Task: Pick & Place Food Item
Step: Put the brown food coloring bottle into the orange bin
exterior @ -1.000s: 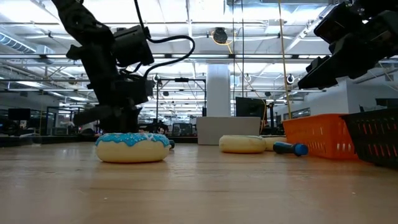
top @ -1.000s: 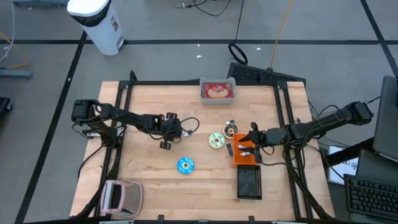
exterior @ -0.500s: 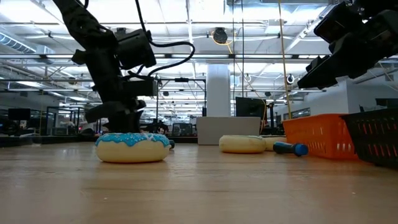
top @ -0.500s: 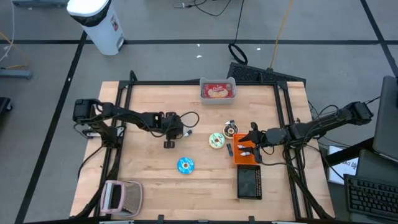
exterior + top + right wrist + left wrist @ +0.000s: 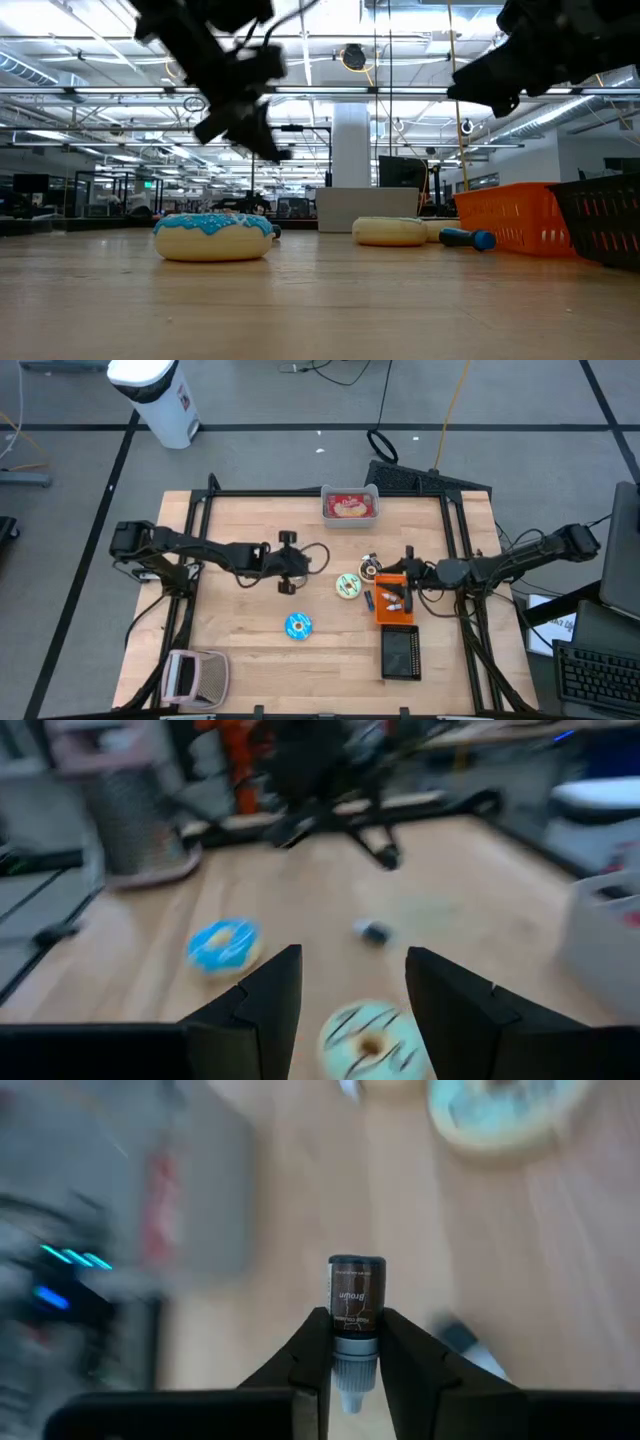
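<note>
Left pincer (image 5: 356, 1342) clamps a small brown-labelled bottle (image 5: 356, 1304), raised over the surface (image 5: 240, 650). Right pincer (image 5: 352, 982) part open, holding nothing, above the orange basket (image 5: 392, 607).

Desk (image 5: 240, 630) shows pale wood planks, smooth with a soft sheen; blue donut (image 5: 213, 237) carries glossy icing over a matt base; orange basket (image 5: 510, 218) looks like plastic mesh; small brown bottle (image 5: 356, 1305) looks smooth, paper-labelled.
</note>
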Controlling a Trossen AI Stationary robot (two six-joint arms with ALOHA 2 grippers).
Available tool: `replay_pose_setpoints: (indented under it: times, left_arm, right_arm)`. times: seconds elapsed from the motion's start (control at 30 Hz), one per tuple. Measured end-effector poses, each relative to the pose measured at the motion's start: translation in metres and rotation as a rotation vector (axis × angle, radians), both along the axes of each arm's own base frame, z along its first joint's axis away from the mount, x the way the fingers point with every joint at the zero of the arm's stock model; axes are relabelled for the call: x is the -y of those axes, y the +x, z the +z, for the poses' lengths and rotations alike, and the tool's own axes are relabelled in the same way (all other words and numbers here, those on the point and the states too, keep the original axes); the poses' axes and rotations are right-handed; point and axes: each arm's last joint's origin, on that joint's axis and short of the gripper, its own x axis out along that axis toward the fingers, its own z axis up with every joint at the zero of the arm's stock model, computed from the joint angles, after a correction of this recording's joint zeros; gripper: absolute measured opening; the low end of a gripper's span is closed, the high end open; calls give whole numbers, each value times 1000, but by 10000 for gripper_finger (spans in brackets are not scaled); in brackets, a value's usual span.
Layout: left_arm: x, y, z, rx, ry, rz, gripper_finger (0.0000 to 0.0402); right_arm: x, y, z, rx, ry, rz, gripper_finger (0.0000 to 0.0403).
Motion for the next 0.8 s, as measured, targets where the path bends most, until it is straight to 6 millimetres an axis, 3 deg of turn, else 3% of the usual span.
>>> replay_pose_setpoints:
  times: [0.13, 0.33, 0.5, 0.7, 0.8]
  left_arm:
    - [19, 16, 33, 131, 171, -62, 70]
    - [35, 24, 52, 238, 232, -108, 56]
    - [41, 31, 46, 245, 263, -119, 65]
    - [46, 52, 21, 180, 396, -155, 60]
    - [47, 66, 19, 148, 452, -132, 60]
  right_arm:
    - [7, 8, 1, 45, 4, -50, 169]
    - [15, 25, -7, 75, 31, -102, 176]
    - [20, 38, -13, 138, 95, -98, 215]
    - [24, 60, -12, 156, 157, -75, 266]
    - [25, 71, -11, 144, 158, -83, 276]
